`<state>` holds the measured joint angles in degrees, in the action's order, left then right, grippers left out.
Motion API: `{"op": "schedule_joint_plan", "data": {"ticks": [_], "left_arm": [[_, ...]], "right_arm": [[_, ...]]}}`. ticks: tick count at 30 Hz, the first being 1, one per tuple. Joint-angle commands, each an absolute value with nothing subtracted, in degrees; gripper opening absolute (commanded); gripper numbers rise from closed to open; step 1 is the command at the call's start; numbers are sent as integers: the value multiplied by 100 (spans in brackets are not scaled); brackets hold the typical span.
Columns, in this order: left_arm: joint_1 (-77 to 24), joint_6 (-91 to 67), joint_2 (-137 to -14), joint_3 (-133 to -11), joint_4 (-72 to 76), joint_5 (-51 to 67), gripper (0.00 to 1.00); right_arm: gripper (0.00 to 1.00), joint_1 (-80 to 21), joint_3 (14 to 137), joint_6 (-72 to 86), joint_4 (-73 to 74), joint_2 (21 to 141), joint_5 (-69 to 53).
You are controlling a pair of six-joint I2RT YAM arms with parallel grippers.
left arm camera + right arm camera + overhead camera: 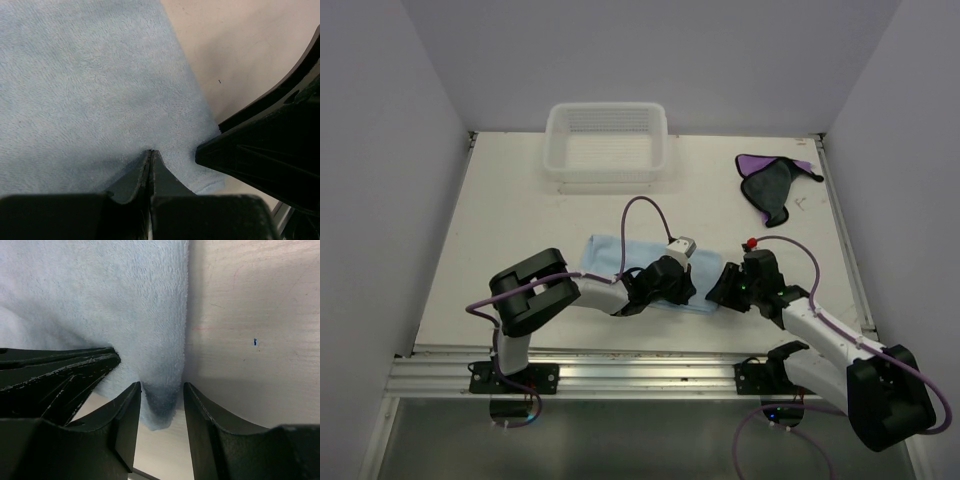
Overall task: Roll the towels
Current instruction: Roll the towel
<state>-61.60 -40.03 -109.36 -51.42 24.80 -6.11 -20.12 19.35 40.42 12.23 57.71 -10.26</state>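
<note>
The light blue towel [620, 256] lies flat on the table in front of the arms. It fills most of the left wrist view [85, 85]. My left gripper [676, 287] is shut, and its tips [151, 153] press down on the towel near its near right corner; no cloth shows between the jaws. My right gripper [722, 287] is open, its fingers [125, 415] on either side of that same corner [161, 400]. The purple towel with its dark side up [771, 180] lies crumpled at the far right, away from both grippers.
A white mesh basket [607, 172] stands at the far edge, left of middle. The two grippers are very close together: the right one's finger [270, 145] shows in the left wrist view and the left one's fingers [55, 371] in the right wrist view. Walls close in the table.
</note>
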Motion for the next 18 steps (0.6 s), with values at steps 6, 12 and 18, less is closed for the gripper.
{"op": "schedule_joint_plan", "data": {"ticks": [6, 12, 18], "left_arm": [[-6196, -4087, -10802, -5124, 2329, -826, 0], [-6196, -4087, -10793, -5106, 2312, -835, 0], [-6205, -4113, -10644, -4975, 2259, -835, 0]], "right_arm": [[35, -1986, 1758, 4034, 1116, 5713, -1108], [10, -1995, 1819, 3973, 1248, 5608, -976], [0, -1995, 1960, 3867, 1459, 5493, -818]]}}
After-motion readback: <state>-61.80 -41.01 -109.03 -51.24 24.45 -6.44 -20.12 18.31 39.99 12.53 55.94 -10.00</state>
